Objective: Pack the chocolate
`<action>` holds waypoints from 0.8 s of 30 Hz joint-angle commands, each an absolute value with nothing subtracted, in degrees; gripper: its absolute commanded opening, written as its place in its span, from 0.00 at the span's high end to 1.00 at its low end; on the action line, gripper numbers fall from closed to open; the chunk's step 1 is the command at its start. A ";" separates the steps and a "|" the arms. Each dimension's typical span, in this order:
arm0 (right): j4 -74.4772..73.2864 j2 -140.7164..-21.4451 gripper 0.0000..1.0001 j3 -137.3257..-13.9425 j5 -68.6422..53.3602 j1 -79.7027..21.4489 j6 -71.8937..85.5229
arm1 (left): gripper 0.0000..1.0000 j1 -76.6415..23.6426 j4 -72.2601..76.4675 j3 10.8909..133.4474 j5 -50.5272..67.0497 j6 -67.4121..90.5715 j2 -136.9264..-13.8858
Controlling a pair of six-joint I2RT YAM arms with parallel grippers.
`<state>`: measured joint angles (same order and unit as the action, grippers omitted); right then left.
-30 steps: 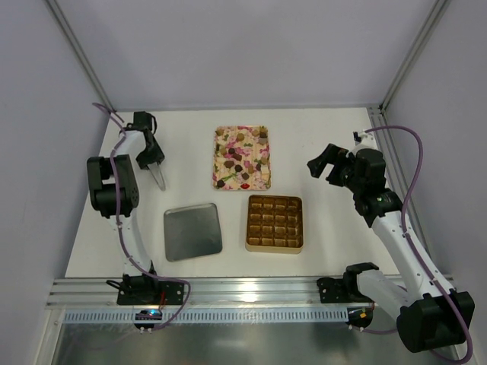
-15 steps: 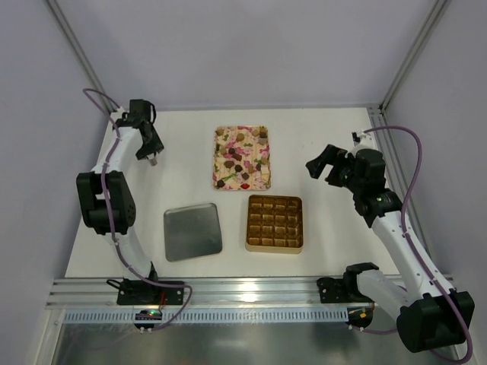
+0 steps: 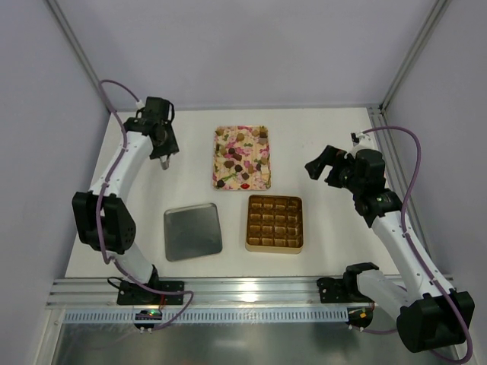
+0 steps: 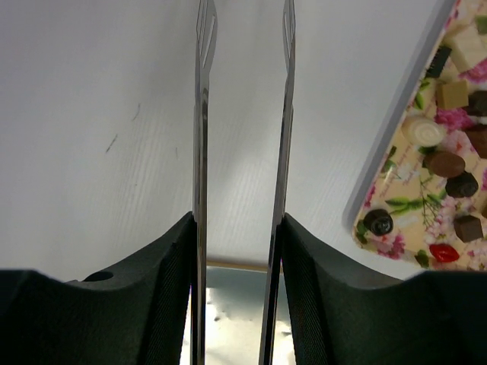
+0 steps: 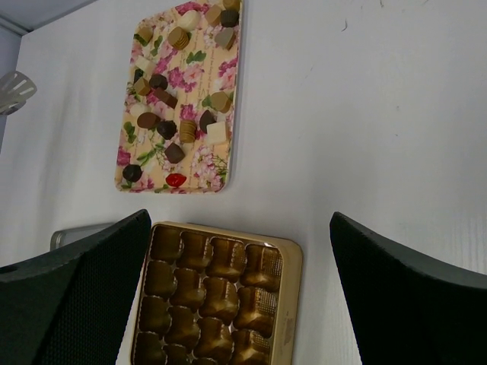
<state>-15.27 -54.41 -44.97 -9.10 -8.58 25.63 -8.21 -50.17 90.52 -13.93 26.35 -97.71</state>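
The chocolate [image 3: 243, 152] lies as several small dark, tan and pale pieces on the pink floral tray [image 3: 214, 152] at the back middle. It also shows in the right wrist view [image 5: 167, 129] and in the left wrist view [image 4: 445, 163]. The gold gridded box [image 3: 275, 248] in front of the tray has empty cells [image 5: 221, 293]. My left gripper [image 3: 163, 156] is left of the tray and shut on thin metal tongs [image 4: 202, 114], whose blades stand apart with nothing between them. My right gripper [image 3: 321, 165] is wide open and empty, right of the tray and above the box's far side [image 5: 240, 217].
A flat silver lid [image 3: 192, 230] lies left of the gold box, and shows between my left fingers [image 4: 228, 304]. The tray's rim [image 4: 396, 144] is at the right of the left wrist view. White walls and frame posts enclose the table.
My left gripper has risen and shifted slightly right, with the tongs turning. The right arm, tray and box have not moved.
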 commanded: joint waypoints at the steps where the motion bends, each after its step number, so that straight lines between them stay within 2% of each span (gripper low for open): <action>1: -14.76 -54.05 0.00 -45.35 -10.37 -8.88 25.31 | 0.54 -11.94 -53.43 91.23 -14.15 25.31 -93.44; 12: -15.38 -54.05 0.00 -44.74 -10.90 -9.84 25.22 | 0.55 -21.70 -55.46 87.72 -10.64 27.51 -85.52; 24: -18.80 -51.15 0.00 -44.91 -9.14 -10.20 23.29 | 0.55 -27.95 -56.43 86.49 -7.56 25.23 -86.13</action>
